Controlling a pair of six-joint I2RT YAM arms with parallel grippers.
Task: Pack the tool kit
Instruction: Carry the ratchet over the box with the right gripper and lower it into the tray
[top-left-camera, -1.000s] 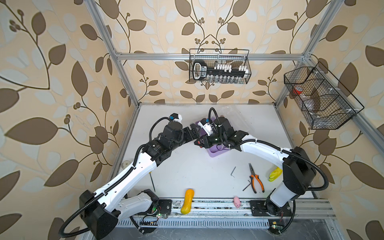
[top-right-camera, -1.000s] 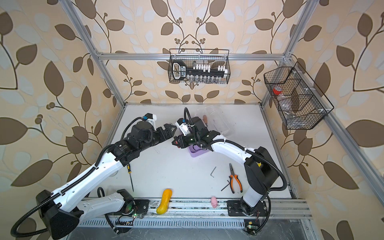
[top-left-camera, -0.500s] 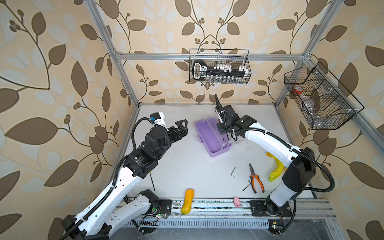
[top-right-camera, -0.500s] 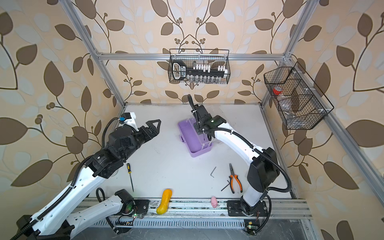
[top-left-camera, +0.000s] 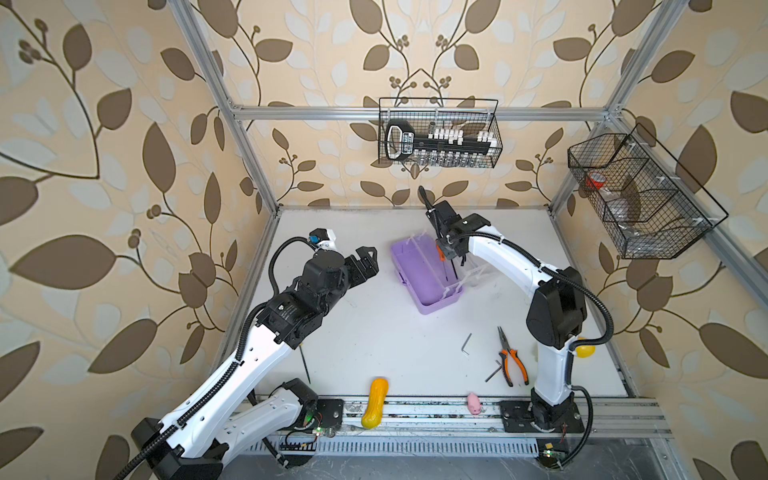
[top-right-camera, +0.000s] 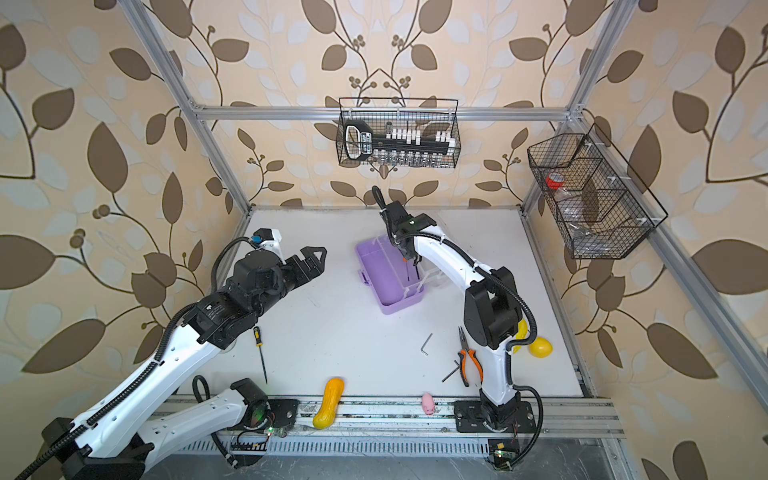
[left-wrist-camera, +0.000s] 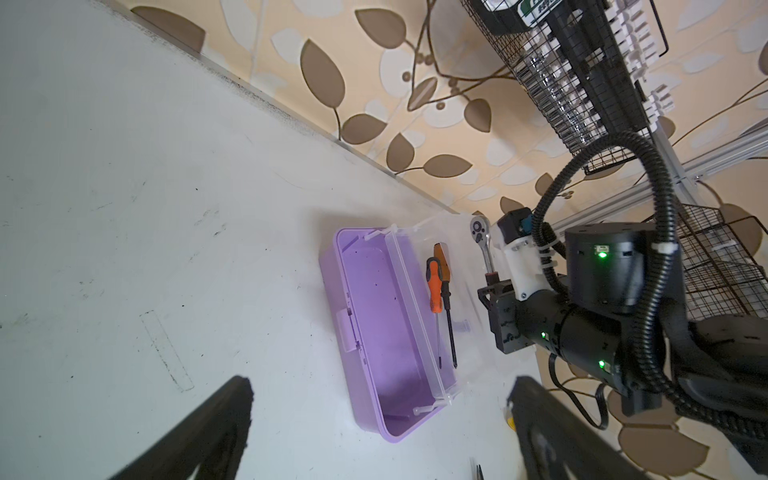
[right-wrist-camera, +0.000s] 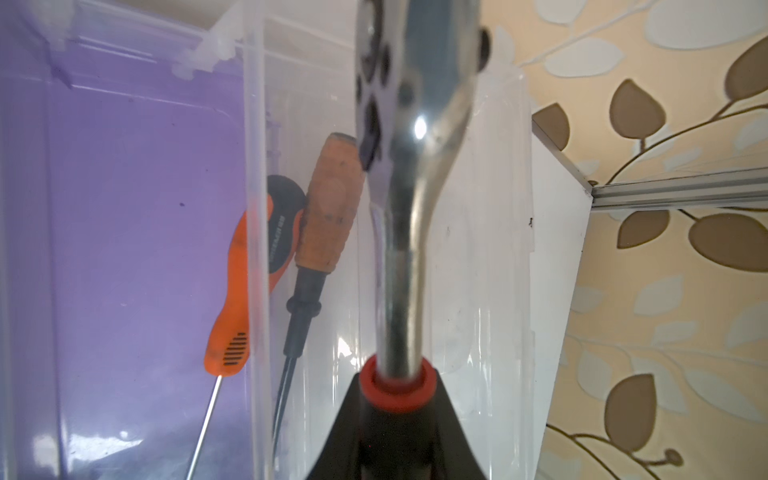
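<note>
The tool kit (top-left-camera: 415, 276) (top-right-camera: 380, 278) (left-wrist-camera: 374, 324) is a lilac box lying open mid-table, its clear lid folded out to the right. Two screwdrivers (left-wrist-camera: 436, 291) (right-wrist-camera: 291, 232), orange-handled and brown-handled, lie in the clear part. My right gripper (top-left-camera: 446, 249) (left-wrist-camera: 492, 286) (right-wrist-camera: 397, 415) hangs over the kit's far right side, shut on the black handle of a chrome ratchet wrench (left-wrist-camera: 481, 243) (right-wrist-camera: 415, 124) with a red collar. My left gripper (top-left-camera: 368, 259) (top-right-camera: 316, 257) (left-wrist-camera: 380, 386) is open and empty, left of the kit.
On the table lie a black screwdriver (top-right-camera: 261, 353), orange pliers (top-left-camera: 513, 361) and hex keys (top-left-camera: 467, 345). A yellow toy (top-left-camera: 376, 401) and a pink pig (top-left-camera: 473, 403) sit by the front rail. Wire baskets hang on the back wall (top-left-camera: 438, 137) and the right wall (top-left-camera: 636, 199).
A second ago both grippers met over the kit. My left arm has drawn back to the left, and my right gripper has shifted to the kit's far right side.
</note>
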